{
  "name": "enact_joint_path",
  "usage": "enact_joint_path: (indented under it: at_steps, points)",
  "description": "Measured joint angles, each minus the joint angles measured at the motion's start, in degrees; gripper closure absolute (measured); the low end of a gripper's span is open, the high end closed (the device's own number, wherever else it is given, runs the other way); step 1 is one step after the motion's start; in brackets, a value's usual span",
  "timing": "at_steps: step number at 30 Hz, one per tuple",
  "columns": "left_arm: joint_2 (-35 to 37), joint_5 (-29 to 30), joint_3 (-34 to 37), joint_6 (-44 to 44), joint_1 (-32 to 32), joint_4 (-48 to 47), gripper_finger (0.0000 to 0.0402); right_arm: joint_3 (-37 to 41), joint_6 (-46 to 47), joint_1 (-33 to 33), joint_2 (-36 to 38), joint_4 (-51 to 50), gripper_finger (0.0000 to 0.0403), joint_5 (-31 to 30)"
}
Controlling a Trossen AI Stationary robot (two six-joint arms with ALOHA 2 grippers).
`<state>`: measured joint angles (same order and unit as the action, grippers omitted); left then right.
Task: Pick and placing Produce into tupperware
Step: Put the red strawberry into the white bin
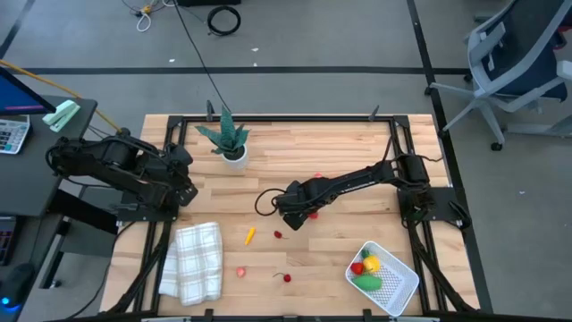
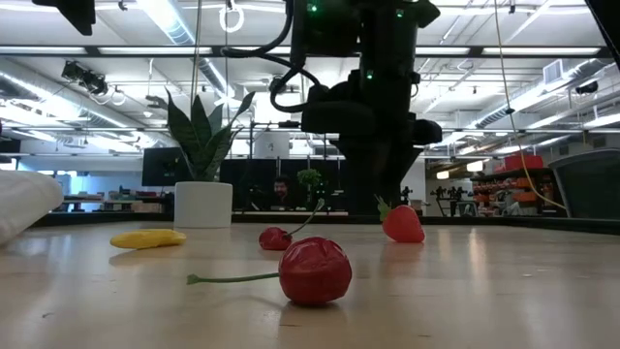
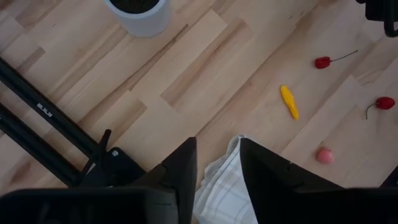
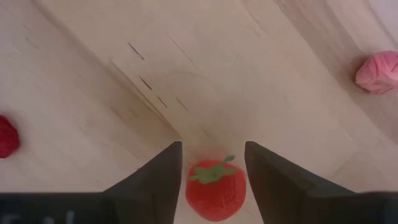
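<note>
My right gripper (image 1: 298, 215) reaches to the table's middle and is open, low over a red strawberry (image 4: 216, 186). Its fingers stand on either side of the strawberry, which rests on the table (image 2: 402, 223). On the table also lie a thin yellow-orange piece (image 1: 250, 235), a small red piece (image 1: 278, 235), a pink piece (image 1: 241, 271) and a cherry with a stem (image 1: 286, 277). The white tupperware (image 1: 399, 284) stands at the near right and holds a red, a yellow and a green piece. My left gripper (image 3: 217, 168) is open above a corner of the checked cloth (image 3: 217, 196). My right gripper's fingers (image 4: 158, 171) stand close on either side of the strawberry's body (image 4: 193, 190), slanting down from the table's right. Whether they touch it I cannot tell. The strawberry sits on the table with its green leaves turned up toward the wrist.
A spiky green plant in a white pot (image 1: 231, 143) stands at the far left. The folded white checked cloth (image 1: 192, 261) lies at the near left. Black frame rails (image 1: 170, 241) run along the table's sides.
</note>
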<state>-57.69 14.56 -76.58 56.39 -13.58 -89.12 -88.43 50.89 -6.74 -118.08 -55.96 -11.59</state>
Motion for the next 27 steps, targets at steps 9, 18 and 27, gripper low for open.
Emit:
enact_joint_path:
  at_steps: [9,18,27]
  points:
    - [0.0,0.0,0.0,0.0,0.0,1.1,0.0278,1.5,0.0,0.1,-2.9,0.7,0.0280,2.2]
    - [0.0,0.0,0.0,0.0,0.0,1.5,0.0285,1.9,-0.1,0.4,-1.8,1.9,0.0294,0.8]
    - [0.0,0.0,0.0,0.0,0.0,1.5,0.0286,2.0,1.7,0.2,-1.8,1.8,0.0346,5.3]
